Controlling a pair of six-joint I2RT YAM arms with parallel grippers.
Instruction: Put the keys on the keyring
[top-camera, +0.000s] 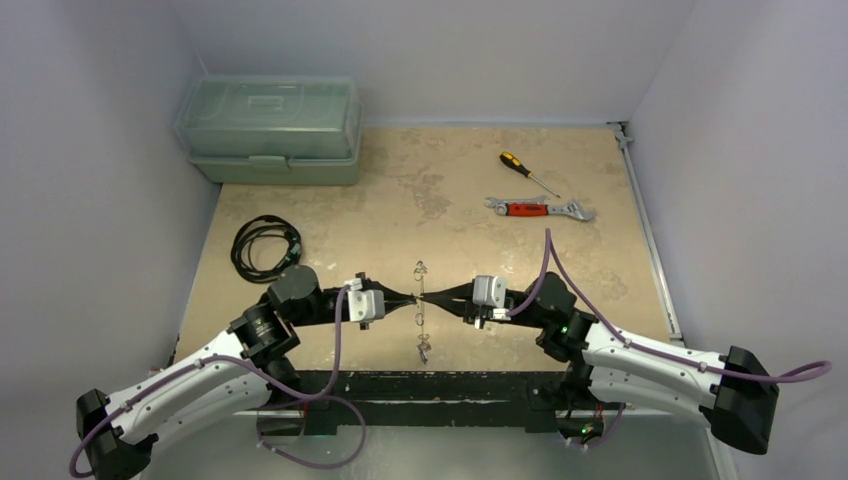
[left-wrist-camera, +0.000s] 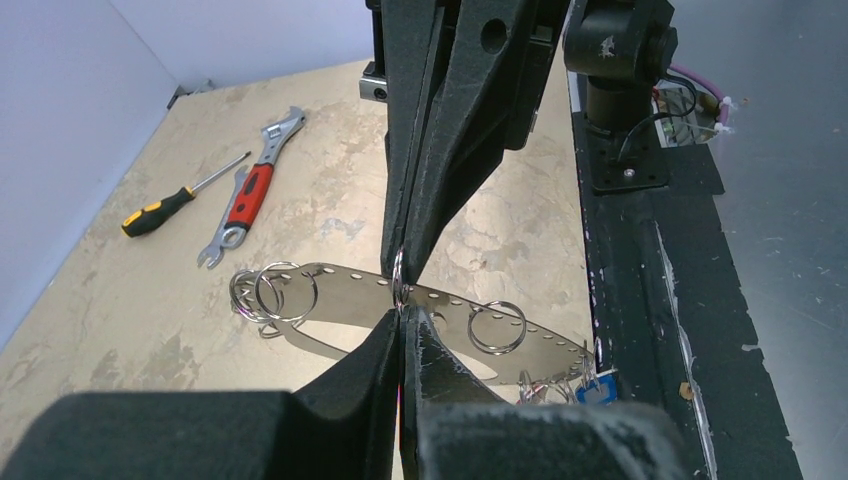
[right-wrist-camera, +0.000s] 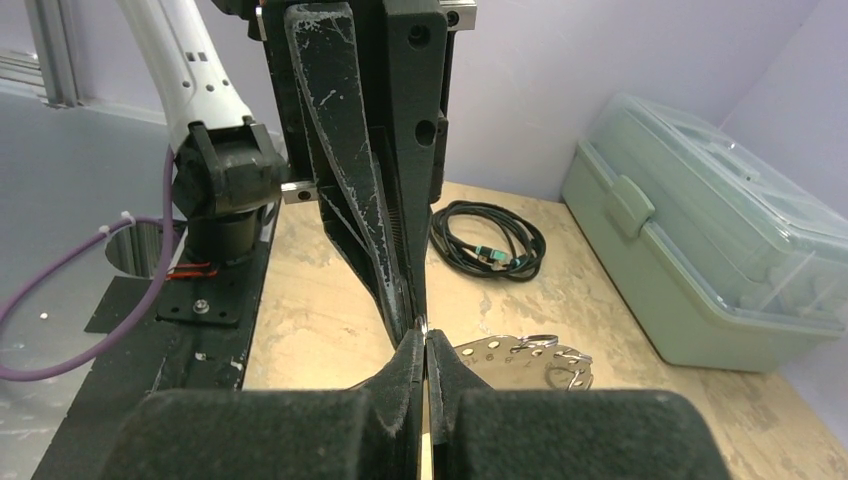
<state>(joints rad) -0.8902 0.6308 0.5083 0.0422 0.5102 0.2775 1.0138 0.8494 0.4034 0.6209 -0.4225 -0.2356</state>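
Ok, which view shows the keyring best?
Left wrist: the keyring stretches across the frame almost whole, close up, with its row of holes clear. Right wrist catches only one end of it. The top view shows it only as a tiny sliver.

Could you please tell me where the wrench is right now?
In the top view, the wrench lies far right on the table, beside the screwdriver.

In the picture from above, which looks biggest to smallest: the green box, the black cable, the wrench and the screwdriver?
1. green box
2. black cable and wrench: too alike to rank, since the wrench is longer and the coil is wider
3. screwdriver
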